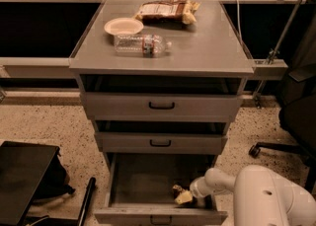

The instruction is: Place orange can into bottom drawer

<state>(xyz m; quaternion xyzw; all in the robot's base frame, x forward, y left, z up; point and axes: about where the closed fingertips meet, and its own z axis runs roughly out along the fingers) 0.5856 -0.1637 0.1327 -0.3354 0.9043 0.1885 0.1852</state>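
Though axis unclear, can (pixel 183 198), jaws inside drawer (pixel 143 179)

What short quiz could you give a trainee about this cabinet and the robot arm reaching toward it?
1. Fill in: on the cabinet top, the water bottle lies on its side next to a pale ____.
2. True or false: the bottom drawer is shut.
3. Where is the gripper? A) over the cabinet top B) inside the bottom drawer, near its front right C) touching the water bottle

Key: 1 plate; 2 false, it is pulled out; 3 B.
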